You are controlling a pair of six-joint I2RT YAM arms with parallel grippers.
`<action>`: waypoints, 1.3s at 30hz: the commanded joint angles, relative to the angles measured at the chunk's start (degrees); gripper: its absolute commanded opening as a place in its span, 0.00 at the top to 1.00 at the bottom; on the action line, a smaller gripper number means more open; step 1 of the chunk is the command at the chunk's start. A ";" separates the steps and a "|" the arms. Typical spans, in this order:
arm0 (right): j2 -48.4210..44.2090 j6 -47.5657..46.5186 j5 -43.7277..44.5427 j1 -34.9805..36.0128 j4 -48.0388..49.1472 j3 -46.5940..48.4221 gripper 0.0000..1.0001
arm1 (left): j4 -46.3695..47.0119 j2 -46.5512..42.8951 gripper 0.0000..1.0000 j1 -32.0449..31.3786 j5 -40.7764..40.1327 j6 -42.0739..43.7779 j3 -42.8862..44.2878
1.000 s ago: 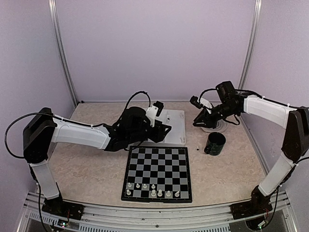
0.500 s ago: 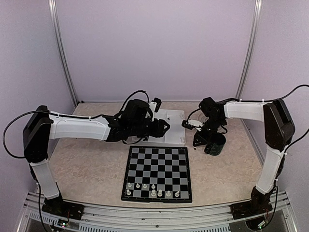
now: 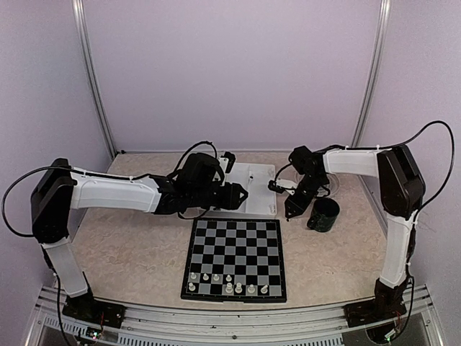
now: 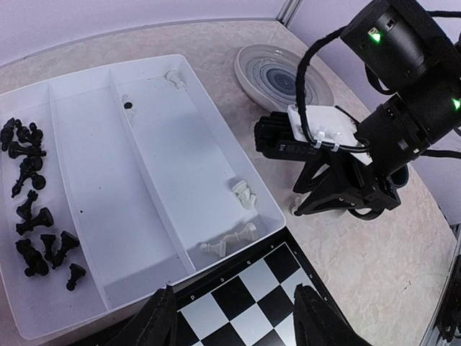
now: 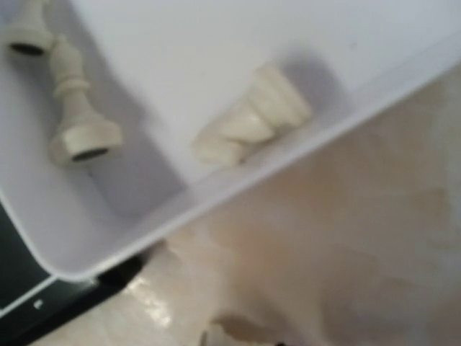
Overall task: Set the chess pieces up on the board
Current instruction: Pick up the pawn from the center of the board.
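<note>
Marbled table (image 3: 130,245): mug (image 3: 322,215) beside right end effector (image 3: 289,211), grip unclear; left end effector (image 4: 234,306) released.

A: What's on the table (image 3: 130,245)?
B: A white tray (image 4: 94,180) with low walls and three long compartments side by side.
A: Anything else?
B: A round plate (image 4: 282,76) with dark rings. It lies flat near the tray's right side, not touching it. And a dark mug (image 3: 322,215) — upright, right of the tray and apart from it.
A: The table itself?
B: Beige, marbled. Lilac walls (image 3: 230,72) behind and at both sides — metal posts (image 3: 92,79) at the back corners.
</note>
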 commanded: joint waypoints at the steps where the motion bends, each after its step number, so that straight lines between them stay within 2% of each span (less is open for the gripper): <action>1: 2.13 1.03 -0.54 1.29 -1.22 0.63 0.72 | -0.25 -1.35 0.45 0.60 -0.11 -0.69 -0.09; 12: 3.01 -0.11 -0.85 1.81 -1.15 -0.87 0.74 | 0.08 -0.51 0.45 0.88 0.78 -0.59 -0.27; 17: 2.31 -1.17 -1.85 1.93 -1.66 -2.39 0.71 | 0.01 -0.17 0.45 0.88 1.29 -0.26 0.12; 21: 2.58 -1.05 -1.43 1.93 -0.82 -2.88 0.81 | 0.01 0.05 0.45 0.88 1.52 0.00 0.60; 29: 2.91 -0.34 -1.91 1.89 -1.16 -2.10 0.90 | -0.52 0.09 0.45 0.64 1.93 0.05 1.00; 32: -1.14 0.05 -8.80 -0.08 -2.22 -0.94 0.92 | 1.97 -0.59 0.45 0.04 1.64 0.61 -0.21; 36: -7.01 2.98 -29.96 -5.93 -0.82 2.81 0.94 | 11.53 -2.11 0.45 -2.08 -1.49 3.14 -3.74; 39: -9.18 10.35 -45.01 -8.58 5.67 2.65 0.95 | 22.18 -3.31 0.45 -5.31 -9.44 9.87 -6.98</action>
